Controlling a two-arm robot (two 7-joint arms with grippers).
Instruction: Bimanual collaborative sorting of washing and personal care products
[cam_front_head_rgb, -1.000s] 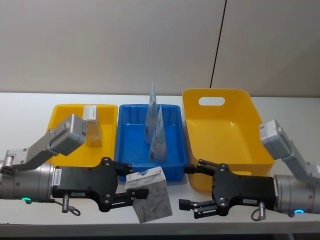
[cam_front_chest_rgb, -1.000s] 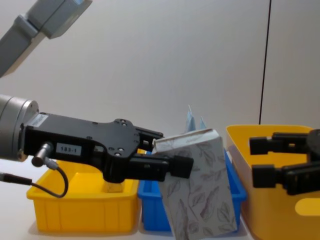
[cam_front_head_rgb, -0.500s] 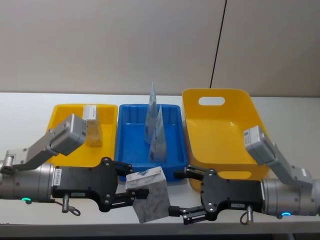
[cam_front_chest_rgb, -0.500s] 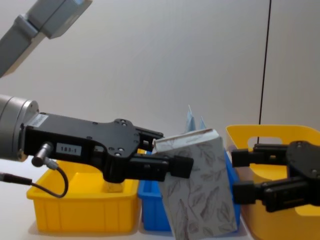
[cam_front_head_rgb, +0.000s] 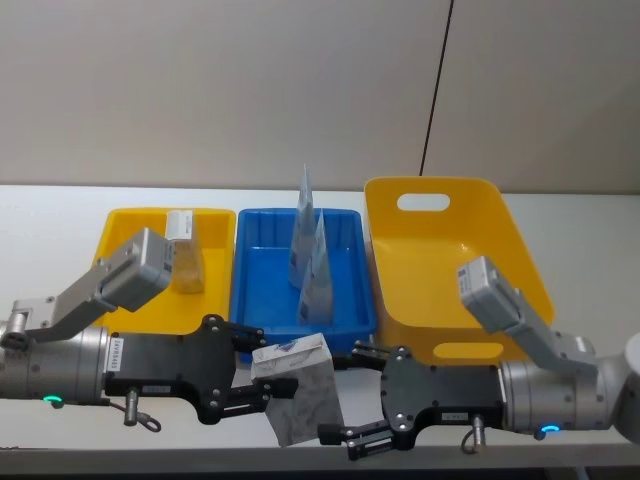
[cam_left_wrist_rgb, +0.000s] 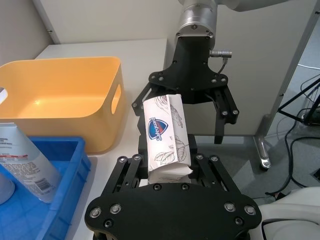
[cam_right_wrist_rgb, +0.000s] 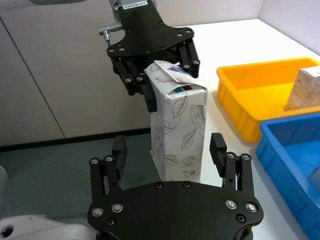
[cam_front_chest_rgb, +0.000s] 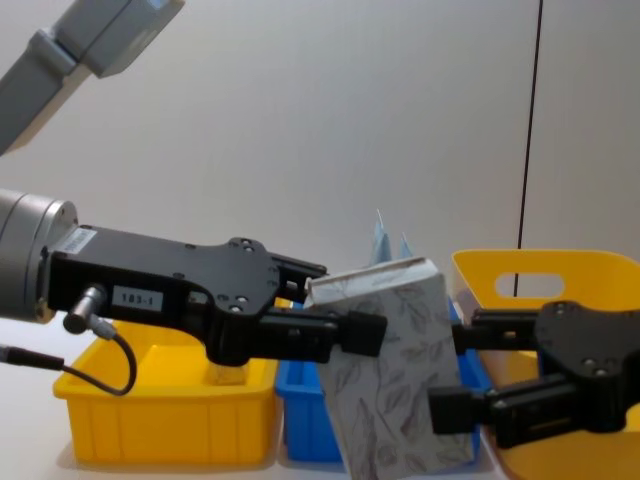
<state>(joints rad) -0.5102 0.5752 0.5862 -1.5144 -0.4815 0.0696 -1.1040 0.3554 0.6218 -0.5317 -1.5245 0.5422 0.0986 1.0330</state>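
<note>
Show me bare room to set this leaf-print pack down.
The large yellow bin is bare across its floor, the widest free patch. The blue bin has bare floor left of the tubes. The small yellow bin has some beside the beige carton. The table front strip is crowded: left end effector gripping the soft pack, open right end effector around it.

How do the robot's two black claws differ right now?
The left gripper is shut on the top of the white pack; the right gripper is open. The left one carries the pack; the right one's fingers flank its lower end without touching. Both are black and face each other.
</note>
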